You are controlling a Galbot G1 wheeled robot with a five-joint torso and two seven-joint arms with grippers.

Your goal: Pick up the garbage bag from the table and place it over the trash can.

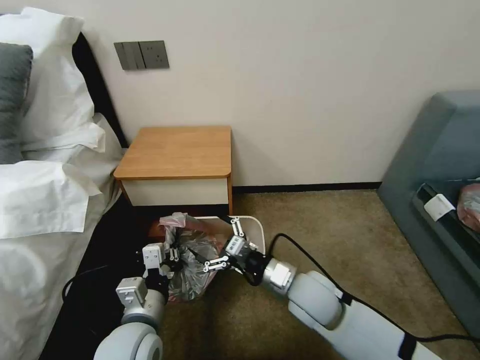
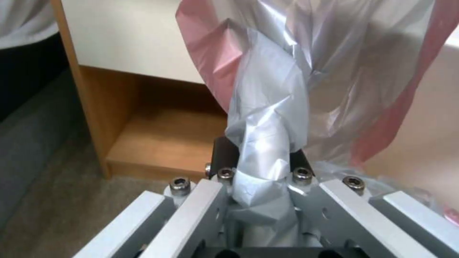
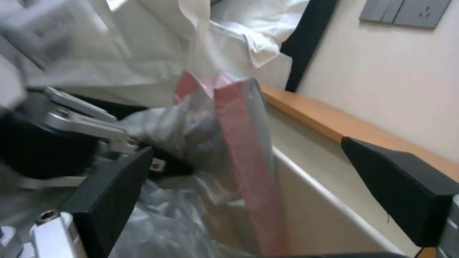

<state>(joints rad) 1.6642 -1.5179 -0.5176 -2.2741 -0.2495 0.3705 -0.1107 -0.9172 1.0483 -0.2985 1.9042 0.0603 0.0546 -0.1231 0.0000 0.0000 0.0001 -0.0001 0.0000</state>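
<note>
Head view: garbage bag [image 1: 192, 265] pinched in left claw [image 1: 172, 254]; right claw [image 1: 226, 246] agape beside it

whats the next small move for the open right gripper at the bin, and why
Probably close the right gripper on the free edge of the garbage bag. Its fingers stand open over the trash can, while the left gripper is clamped on a bunched fold and the bag isn't spread over the rim.

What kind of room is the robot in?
Probably a bedroom, maybe in a hotel. A bed with white pillows and sheets stands beside a small wooden nightstand with an orange-brown top. Brown carpet covers the floor, and a blue-grey sofa sits across from the bed.
</note>
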